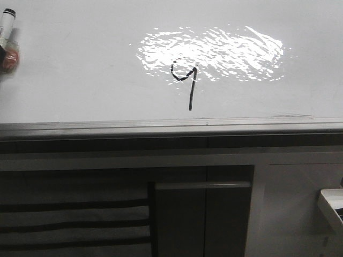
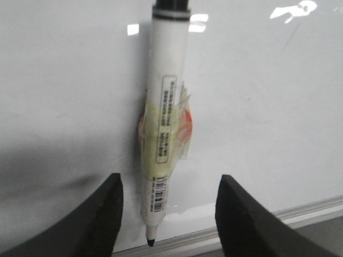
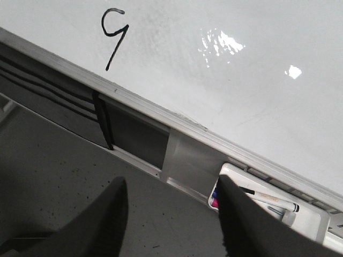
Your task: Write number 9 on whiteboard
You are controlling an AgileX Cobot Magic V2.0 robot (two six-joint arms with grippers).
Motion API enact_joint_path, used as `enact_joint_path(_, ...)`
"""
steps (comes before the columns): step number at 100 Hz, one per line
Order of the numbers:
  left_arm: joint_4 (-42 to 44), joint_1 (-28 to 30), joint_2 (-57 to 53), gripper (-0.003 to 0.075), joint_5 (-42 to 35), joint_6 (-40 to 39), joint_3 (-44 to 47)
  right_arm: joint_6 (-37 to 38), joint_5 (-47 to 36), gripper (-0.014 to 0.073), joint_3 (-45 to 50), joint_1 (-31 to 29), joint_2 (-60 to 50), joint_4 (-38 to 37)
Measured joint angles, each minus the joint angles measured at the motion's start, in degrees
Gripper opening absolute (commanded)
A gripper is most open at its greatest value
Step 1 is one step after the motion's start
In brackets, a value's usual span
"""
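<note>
The number 9 is drawn in black on the whiteboard, just under the glare patch; it also shows in the right wrist view. A white marker with yellowish tape and a bare black tip hangs on the board, at the far left in the front view. My left gripper is open, its jaws on either side of the marker's lower end, not touching it. My right gripper is open and empty over a dark surface below the board. Only a dark tip of my left gripper shows in the front view, at the far left edge.
A grey metal edge strip runs along the board's lower edge. Dark cabinet panels lie below it. A white tray holding pens sits at the lower right, close to my right gripper; it also shows in the front view.
</note>
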Motion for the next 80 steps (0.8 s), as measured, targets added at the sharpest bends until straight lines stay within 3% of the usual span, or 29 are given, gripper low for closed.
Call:
enact_joint_path(23,1.6,0.0,-14.6,0.036,5.9,0.5,0.9,1.4,-0.3,0.0331,1.0,0.0,-7.8,0.0)
enact_joint_path(34,1.6,0.0,-21.5,0.0302,6.8,1.0,4.5,1.4,-1.4,0.0314,4.2,0.0,-12.4,0.0)
enact_joint_path(63,1.8,0.0,-33.3,0.0012,2.2,1.0,15.5,1.4,-7.0,-0.0074,13.9,0.0,-19.9,-0.1)
enact_joint_path(67,1.8,0.0,-33.6,-0.0022,1.4,1.0,16.3,1.5,-7.5,-0.0072,14.5,0.0,-19.9,-0.4)
enact_joint_path(80,0.7,0.0,-33.9,-0.002,1.0,1.0,17.8,1.5,-6.8,-0.0072,15.5,0.0,-19.9,-1.0)
